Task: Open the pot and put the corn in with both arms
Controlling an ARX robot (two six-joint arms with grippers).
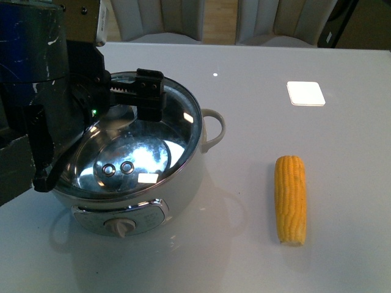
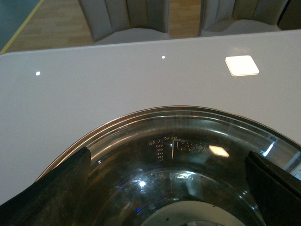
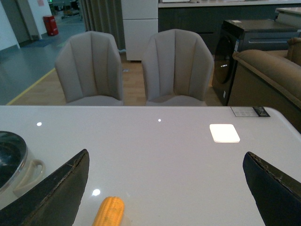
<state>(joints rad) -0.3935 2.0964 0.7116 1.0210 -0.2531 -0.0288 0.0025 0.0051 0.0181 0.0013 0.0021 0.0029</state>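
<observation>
**Left arm over the pot, corn lying off at 3 o'clock**

Closest in, my left arm (image 1: pixel 43 116) bulks across the near left of the front view. Its left pincer (image 2: pixel 169 188) hangs over the pot (image 1: pixel 183 177), which sits on the table (image 1: pixel 244 256) at about my 11 o'clock. The fingers (image 2: pixel 56 188) are spread wide and have hold of nothing. Between them I look down on a glass lid (image 2: pixel 178 127) with a steel rim, which appears to be seated on the pot. Whether the fingers touch it I cannot tell.

The corn (image 1: pixel 290 198) lies bare on the table, well apart from the pot at about its 3 to 4 o'clock, with its long axis running 12 to 6. My right pincer (image 3: pixel 164 188) is out of the front view. Its own camera shows it spread wide and empty, with the cob's tip between the lines of its fingers, nearer the pot-side one. I judge the right arm nearer the corn, and its jaws should close across the cob, 9 to 3. The lid should come off first, by the left.
</observation>
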